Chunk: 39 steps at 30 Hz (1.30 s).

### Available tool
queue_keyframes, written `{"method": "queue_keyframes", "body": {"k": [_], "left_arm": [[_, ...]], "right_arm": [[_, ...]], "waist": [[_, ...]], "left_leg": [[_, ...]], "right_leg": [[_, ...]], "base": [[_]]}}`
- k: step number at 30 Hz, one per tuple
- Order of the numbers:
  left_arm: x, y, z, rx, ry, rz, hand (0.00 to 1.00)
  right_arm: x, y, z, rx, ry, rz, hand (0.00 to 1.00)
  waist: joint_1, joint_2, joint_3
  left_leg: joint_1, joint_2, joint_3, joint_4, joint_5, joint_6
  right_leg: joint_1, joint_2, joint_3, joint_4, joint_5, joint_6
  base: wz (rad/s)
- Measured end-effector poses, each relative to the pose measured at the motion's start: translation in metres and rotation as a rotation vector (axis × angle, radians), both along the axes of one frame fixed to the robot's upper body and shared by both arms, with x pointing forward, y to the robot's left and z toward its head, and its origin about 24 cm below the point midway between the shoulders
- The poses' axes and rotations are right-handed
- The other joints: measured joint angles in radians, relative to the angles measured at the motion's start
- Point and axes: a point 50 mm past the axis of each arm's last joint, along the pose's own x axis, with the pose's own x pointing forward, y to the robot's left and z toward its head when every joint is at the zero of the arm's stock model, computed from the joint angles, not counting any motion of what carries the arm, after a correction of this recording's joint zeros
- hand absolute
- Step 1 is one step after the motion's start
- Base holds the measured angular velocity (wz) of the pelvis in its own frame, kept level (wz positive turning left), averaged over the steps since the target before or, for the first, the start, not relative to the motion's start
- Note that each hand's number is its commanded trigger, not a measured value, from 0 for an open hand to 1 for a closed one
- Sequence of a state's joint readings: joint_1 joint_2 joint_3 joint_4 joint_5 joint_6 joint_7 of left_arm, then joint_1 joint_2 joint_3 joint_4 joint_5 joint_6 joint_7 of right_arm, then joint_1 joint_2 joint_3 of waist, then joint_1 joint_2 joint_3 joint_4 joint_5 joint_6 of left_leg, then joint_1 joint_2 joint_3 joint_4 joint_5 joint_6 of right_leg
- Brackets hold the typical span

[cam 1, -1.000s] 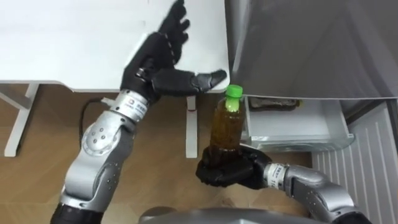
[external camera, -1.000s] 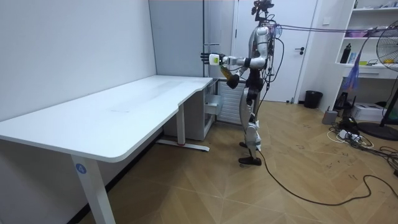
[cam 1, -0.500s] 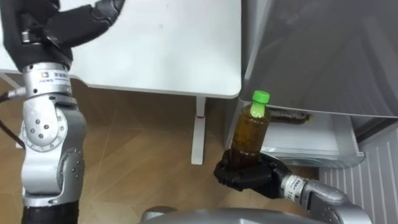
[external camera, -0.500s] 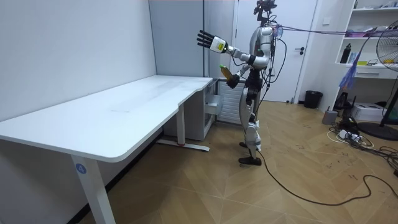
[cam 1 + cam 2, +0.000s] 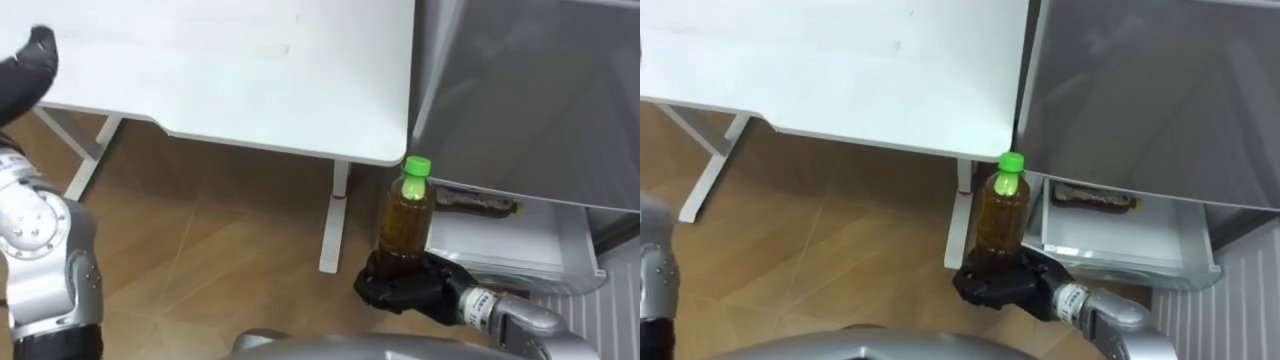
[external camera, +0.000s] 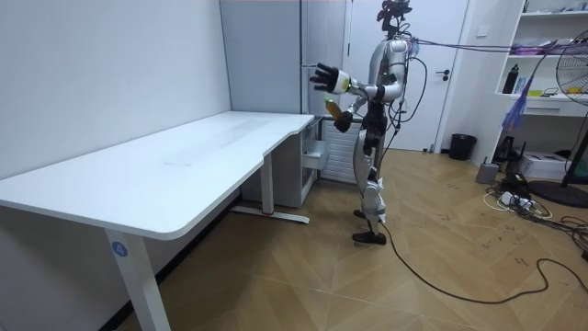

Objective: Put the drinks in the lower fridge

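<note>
Your right hand (image 5: 402,292), fingers wrapped round the upright bottle (image 5: 405,218), hovers beside the open fridge drawer (image 5: 500,242); lower it in gently, with your spread left hand (image 6: 323,76) held clear.

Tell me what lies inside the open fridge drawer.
A dark drink bottle lies on its side along the back of the white drawer. The fridge's grey front above covers whatever sits deeper in.

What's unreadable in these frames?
Green-capped amber drink bottle: base hidden inside the right hand, both eye views.
Black left hand: mostly cut off by the left eye view's edge.
Brown bottle in the open white drawer: too small, kind of drink unclear.
</note>
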<state>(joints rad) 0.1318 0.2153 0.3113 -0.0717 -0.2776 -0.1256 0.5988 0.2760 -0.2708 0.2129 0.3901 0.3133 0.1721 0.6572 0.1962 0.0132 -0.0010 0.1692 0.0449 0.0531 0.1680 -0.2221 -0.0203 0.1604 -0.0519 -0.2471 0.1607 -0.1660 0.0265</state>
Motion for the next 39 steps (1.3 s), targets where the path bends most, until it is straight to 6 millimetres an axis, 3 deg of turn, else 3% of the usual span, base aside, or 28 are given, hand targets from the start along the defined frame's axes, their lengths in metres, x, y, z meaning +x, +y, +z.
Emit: {"method": "queue_keyframes", "body": {"k": [2,6,8,12,18,20,28,32,39], "left_arm": [[-0.009,0.007,-0.022,-0.070,0.080,0.047,0.00],[-0.031,0.014,-0.073,-0.208,0.277,0.115,0.00],[-0.046,0.009,-0.105,-0.276,0.424,0.129,0.00],[-0.077,-0.006,-0.149,-0.330,0.678,0.098,0.00],[-0.098,-0.027,-0.183,-0.403,0.912,-0.061,0.00],[-0.114,-0.033,-0.198,-0.455,1.013,-0.120,0.00],[-0.157,-0.046,-0.222,-0.489,1.322,-0.358,0.00],[-0.155,-0.060,-0.226,-0.400,1.423,-0.559,0.00],[-0.145,-0.061,-0.226,-0.298,1.474,-0.660,0.00]], "right_arm": [[-0.002,0.000,-0.001,-0.001,0.007,-0.004,1.00],[-0.002,-0.001,-0.001,-0.003,0.007,-0.009,1.00],[-0.002,-0.001,-0.001,-0.009,0.007,-0.015,1.00],[-0.002,0.001,-0.005,-0.013,0.029,-0.029,1.00],[0.003,0.003,-0.006,0.000,0.048,-0.029,1.00],[0.005,0.003,-0.009,-0.004,0.063,-0.032,1.00],[0.005,-0.001,-0.012,-0.026,0.090,-0.059,1.00],[0.010,0.003,-0.012,-0.012,0.083,-0.089,1.00],[-0.002,0.004,-0.027,-0.012,0.179,-0.214,1.00]], "waist": [[0.001,-0.005,-0.0034],[-0.002,-0.006,-0.0013],[0.001,-0.009,-0.0001],[0.001,-0.014,0.0023],[-0.018,-0.023,0.0076],[-0.031,-0.022,0.0078],[-0.080,-0.019,0.0104],[-0.114,-0.018,0.0094],[-0.164,-0.024,0.0035]], "left_leg": [[0.004,-0.001,0.000,-0.004,0.000,0.000],[0.022,-0.001,0.002,-0.013,0.000,0.000],[0.019,-0.001,0.001,-0.016,0.000,0.000],[0.018,0.000,0.002,-0.020,0.000,0.000],[-0.006,-0.002,-0.005,-0.015,0.000,0.000],[0.000,-0.001,0.005,-0.017,0.000,0.000],[0.005,0.000,0.024,-0.029,-0.001,0.000],[-0.023,0.001,0.027,-0.019,-0.001,0.000],[-0.036,0.000,0.027,-0.017,-0.001,0.000]], "right_leg": [[0.008,0.000,0.000,-0.008,0.000,0.000],[0.014,0.002,0.006,-0.010,-0.001,0.001],[0.014,0.001,0.003,-0.010,-0.001,0.001],[0.008,0.002,0.001,-0.010,-0.001,0.001],[-0.002,0.001,-0.002,-0.010,-0.001,0.001],[-0.002,0.002,0.004,-0.010,-0.001,0.001],[-0.010,0.004,0.019,-0.008,-0.001,0.001],[-0.043,0.003,0.023,0.008,0.000,0.001],[-0.055,0.002,0.026,0.010,0.000,0.001]], "base": [[0.00],[-0.03],[0.00],[0.00],[0.05],[-0.10],[-0.06],[-0.03],[0.00]]}}
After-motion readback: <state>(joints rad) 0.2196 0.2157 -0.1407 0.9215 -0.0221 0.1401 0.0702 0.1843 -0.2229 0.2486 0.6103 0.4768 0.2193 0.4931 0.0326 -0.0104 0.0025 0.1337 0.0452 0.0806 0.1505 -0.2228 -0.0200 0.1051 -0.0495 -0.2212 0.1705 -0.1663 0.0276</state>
